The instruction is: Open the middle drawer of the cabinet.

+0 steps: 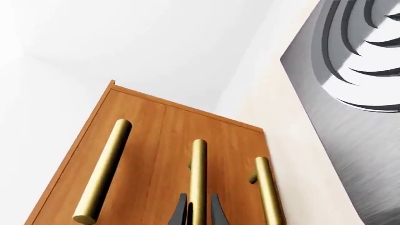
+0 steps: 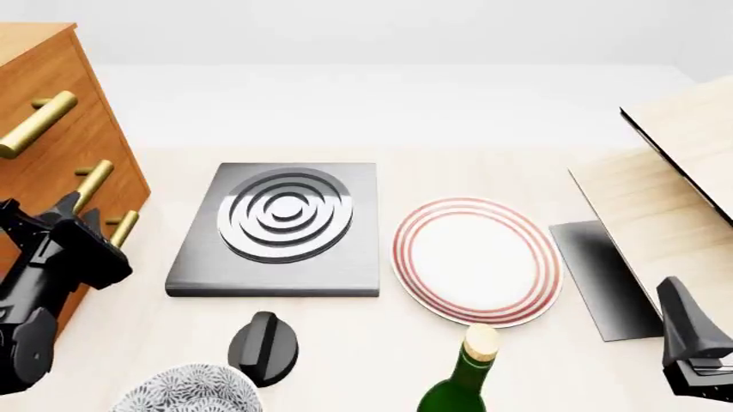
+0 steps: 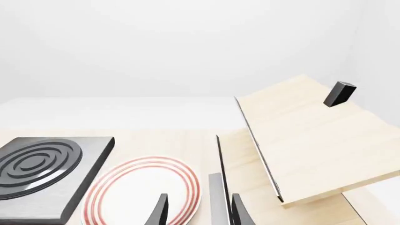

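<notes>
The orange-brown cabinet (image 2: 46, 60) stands at the table's left edge, with three brass bar handles. In the left wrist view the cabinet (image 1: 144, 122) fills the lower part. The middle drawer (image 1: 178, 140) looks closed, flush with the other two. My left gripper (image 1: 198, 197) has its two dark fingers pressed on either side of the middle drawer's handle (image 1: 198, 164). In the front view the left gripper (image 2: 69, 210) sits at the near end of that handle (image 2: 94, 182). My right gripper (image 3: 198, 211) is open and empty, low at the front right (image 2: 687, 343).
A dark hob plate with rings (image 2: 281, 223) lies beside the cabinet. A red-rimmed plate (image 2: 475, 257) is at centre. A green bottle (image 2: 464, 378), a black knob (image 2: 263, 343) and a patterned bowl (image 2: 189, 390) are at the front. Pale wood boards (image 2: 675, 172) stand at the right.
</notes>
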`<state>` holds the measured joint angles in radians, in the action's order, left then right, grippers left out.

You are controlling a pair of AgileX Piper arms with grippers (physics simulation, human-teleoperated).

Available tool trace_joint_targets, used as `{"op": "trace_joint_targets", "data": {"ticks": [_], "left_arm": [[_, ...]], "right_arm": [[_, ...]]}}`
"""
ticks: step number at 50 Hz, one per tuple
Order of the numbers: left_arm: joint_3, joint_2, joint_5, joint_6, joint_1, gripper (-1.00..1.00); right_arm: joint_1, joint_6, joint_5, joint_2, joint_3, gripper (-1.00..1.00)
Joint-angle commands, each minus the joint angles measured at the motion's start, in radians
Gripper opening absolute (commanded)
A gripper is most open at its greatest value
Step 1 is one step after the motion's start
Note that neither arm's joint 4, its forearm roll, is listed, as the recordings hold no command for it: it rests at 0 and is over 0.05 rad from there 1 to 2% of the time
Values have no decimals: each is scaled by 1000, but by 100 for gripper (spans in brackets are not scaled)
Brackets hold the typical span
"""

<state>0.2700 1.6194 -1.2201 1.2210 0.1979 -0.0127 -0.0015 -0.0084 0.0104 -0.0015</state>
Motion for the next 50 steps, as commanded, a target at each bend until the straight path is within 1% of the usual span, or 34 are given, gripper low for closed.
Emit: {"op": "trace_joint_targets", "data": {"ticks": [1, 4, 17, 22, 33, 50], "left_arm": [[27, 3, 0, 53, -61, -100], [34, -1, 0, 68, -78, -100], [38, 1, 0, 74, -129, -100], [22, -17, 0, 74, -179, -100], [-19, -54, 0, 78, -236, -100], [-47, -86, 0, 63, -276, -100]], "right_arm": [[0, 0, 0, 0, 0, 100], [0, 0, 0, 0, 0, 100], [0, 0, 0, 0, 0, 100], [0, 0, 0, 0, 0, 100], [0, 0, 0, 0, 0, 100], [0, 0, 0, 0, 0, 100]]}}
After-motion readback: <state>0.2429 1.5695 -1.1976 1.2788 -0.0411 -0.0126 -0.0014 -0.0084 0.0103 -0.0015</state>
